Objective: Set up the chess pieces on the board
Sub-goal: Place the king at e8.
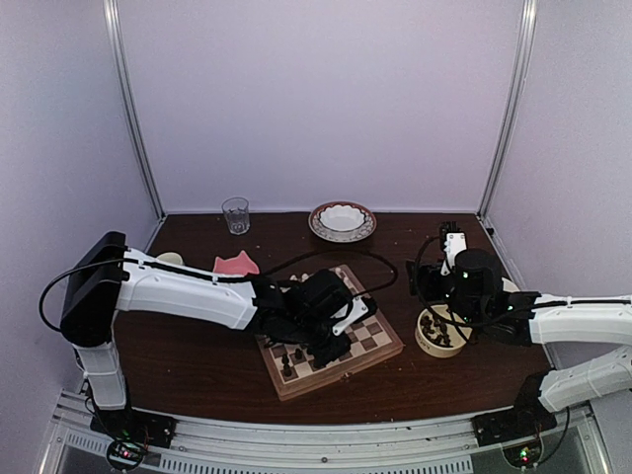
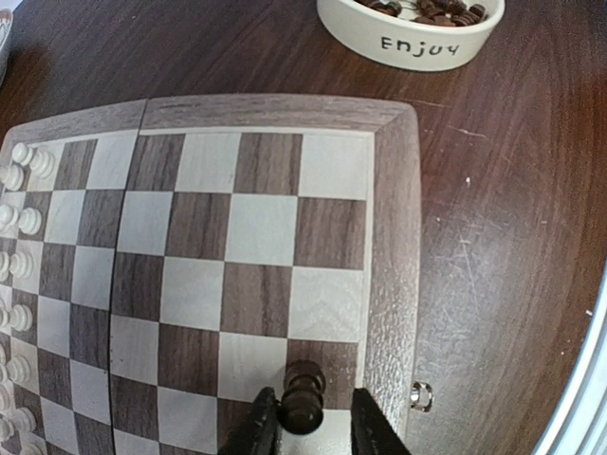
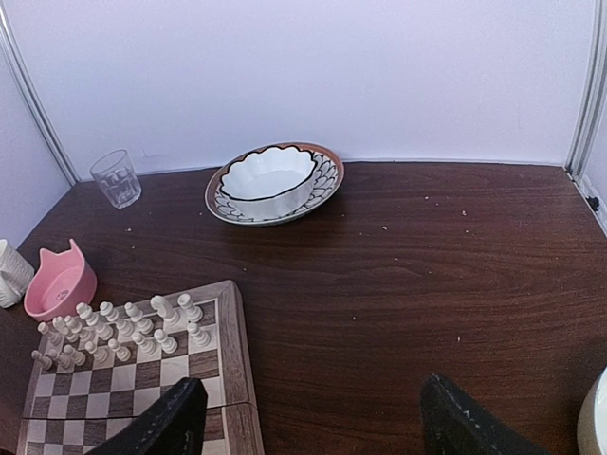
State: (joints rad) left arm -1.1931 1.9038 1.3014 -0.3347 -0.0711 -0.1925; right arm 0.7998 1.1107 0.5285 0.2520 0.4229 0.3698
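Fig. – L gripper low over board, jaws slightly parted either side of one upright dark chess piece on an edge square, gap visible on one side; R gripper wide open, empty – other dark pcs in cream bowl.

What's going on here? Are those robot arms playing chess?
Not playing, setting up. The left pincer is down at the edge of the board, with a dark chess piece standing on a square between its jaws, which sit slightly apart, so the piece looks set down rather than gripped. The pale pieces already crowd the opposite side. More dark pieces wait in a cream bowl beside the board, and the right pincer hangs open and empty near it.
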